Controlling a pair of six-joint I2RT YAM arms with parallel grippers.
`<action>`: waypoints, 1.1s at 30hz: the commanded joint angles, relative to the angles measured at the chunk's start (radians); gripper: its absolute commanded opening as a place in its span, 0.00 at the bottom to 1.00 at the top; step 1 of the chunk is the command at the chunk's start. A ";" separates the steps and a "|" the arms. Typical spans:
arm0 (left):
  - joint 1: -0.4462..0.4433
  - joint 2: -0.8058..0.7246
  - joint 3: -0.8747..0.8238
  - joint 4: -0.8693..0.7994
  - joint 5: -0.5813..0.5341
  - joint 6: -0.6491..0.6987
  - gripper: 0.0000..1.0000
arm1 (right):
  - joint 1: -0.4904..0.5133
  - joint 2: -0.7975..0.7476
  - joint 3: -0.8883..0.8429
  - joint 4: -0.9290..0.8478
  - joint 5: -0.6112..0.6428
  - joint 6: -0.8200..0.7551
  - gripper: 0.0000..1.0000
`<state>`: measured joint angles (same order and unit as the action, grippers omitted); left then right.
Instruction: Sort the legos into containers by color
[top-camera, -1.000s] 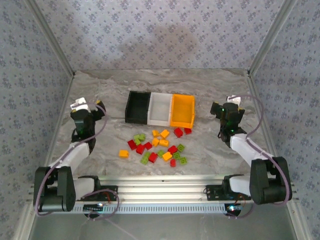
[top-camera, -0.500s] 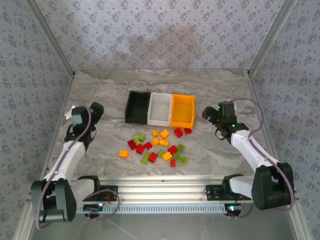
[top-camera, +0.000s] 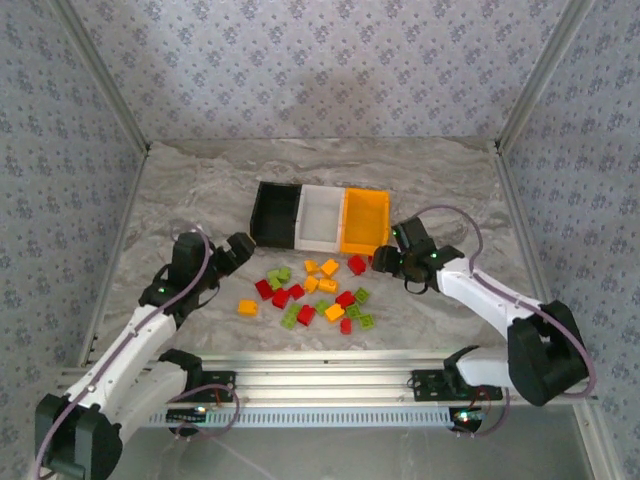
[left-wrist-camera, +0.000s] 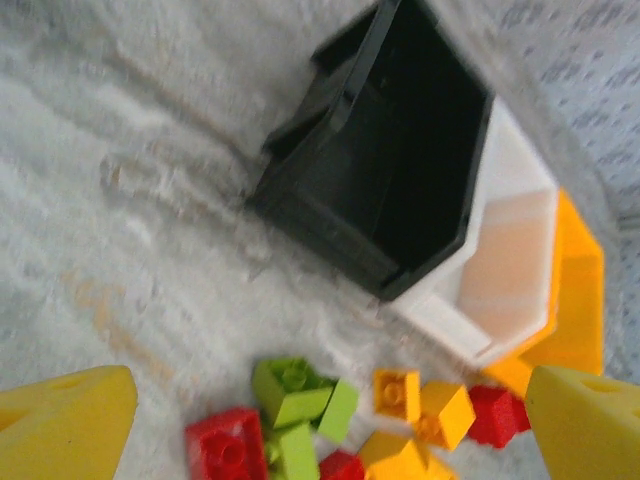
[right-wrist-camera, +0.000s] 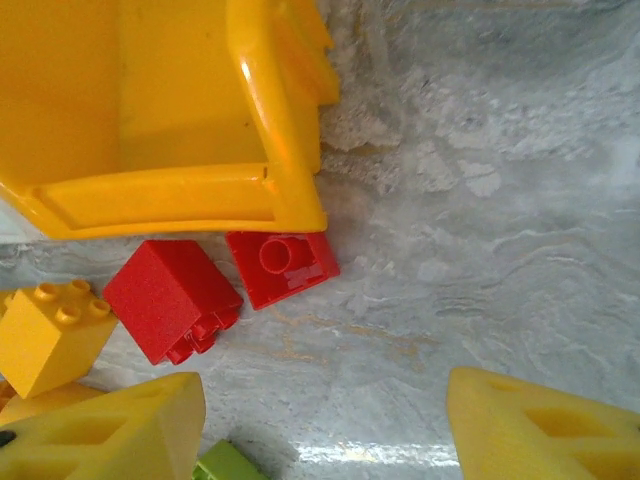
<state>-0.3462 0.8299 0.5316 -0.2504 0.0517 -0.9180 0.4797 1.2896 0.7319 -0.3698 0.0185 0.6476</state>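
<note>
The bricks (top-camera: 310, 293) lie scattered on the table (top-camera: 200, 180) at the lower centre of the top view, just below the row of bins: black bin (top-camera: 272, 215), white bin (top-camera: 320, 220), orange bin (top-camera: 364, 225). What shows of the bins is bare, so sorting looks not yet begun.

The right claw (top-camera: 384, 262) reaches low over two red bricks (right-wrist-camera: 172, 298) just beside the orange bin's corner, fingers apart, gripping nothing. The left claw (top-camera: 240, 248) hovers at the pile's left edge, spread wide and empty.
</note>
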 joint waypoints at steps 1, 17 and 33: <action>-0.029 -0.043 -0.038 -0.059 0.030 -0.001 0.99 | 0.049 0.042 0.034 0.002 -0.045 0.023 0.65; -0.049 -0.125 -0.088 -0.136 0.013 -0.004 0.99 | 0.176 0.273 0.169 0.056 0.065 0.065 0.67; -0.049 -0.115 -0.087 -0.131 0.008 0.005 0.99 | 0.180 0.423 0.290 -0.036 0.124 0.042 0.64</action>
<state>-0.3893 0.7147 0.4419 -0.3717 0.0662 -0.9257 0.6510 1.6829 0.9920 -0.3523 0.1070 0.6956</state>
